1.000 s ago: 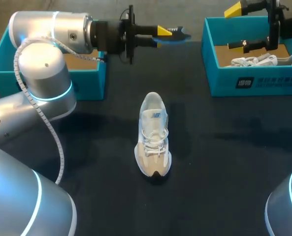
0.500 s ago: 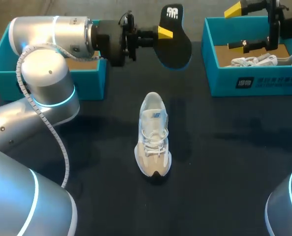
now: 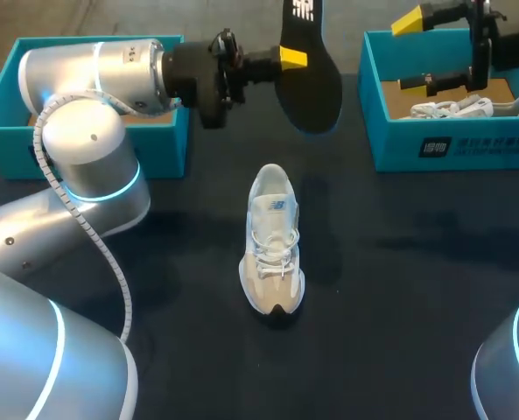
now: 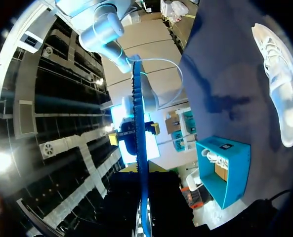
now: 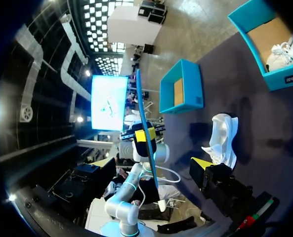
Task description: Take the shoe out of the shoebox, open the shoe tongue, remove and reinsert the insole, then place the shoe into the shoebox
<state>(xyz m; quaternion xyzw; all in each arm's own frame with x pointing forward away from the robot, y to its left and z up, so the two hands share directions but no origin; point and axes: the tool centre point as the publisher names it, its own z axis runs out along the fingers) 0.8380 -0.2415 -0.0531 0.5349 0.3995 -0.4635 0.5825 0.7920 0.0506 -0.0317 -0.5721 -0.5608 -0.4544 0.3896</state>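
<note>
Removal done: left jaws clamped on insole (image 3: 312, 87), aloft, far of shoe (image 3: 274, 241). Right jaws apart, empty, over right shoebox (image 3: 452, 149). Next, likely: hand insole over to right gripper.

Shoe (image 3: 273, 249) on table (image 3: 399, 289), centre, lying lengthwise near-to-far. Left box (image 3: 167, 140) at far left, right box (image 3: 452, 149) at far right, well apart; shoe nearer than both. Second shoe (image 3: 452, 108) inside right box. Insole (image 3: 310, 61) off table, behind shoe, between boxes, clamped in left gripper (image 3: 287, 58). Right gripper (image 3: 417, 51) above right box's left end.
</note>
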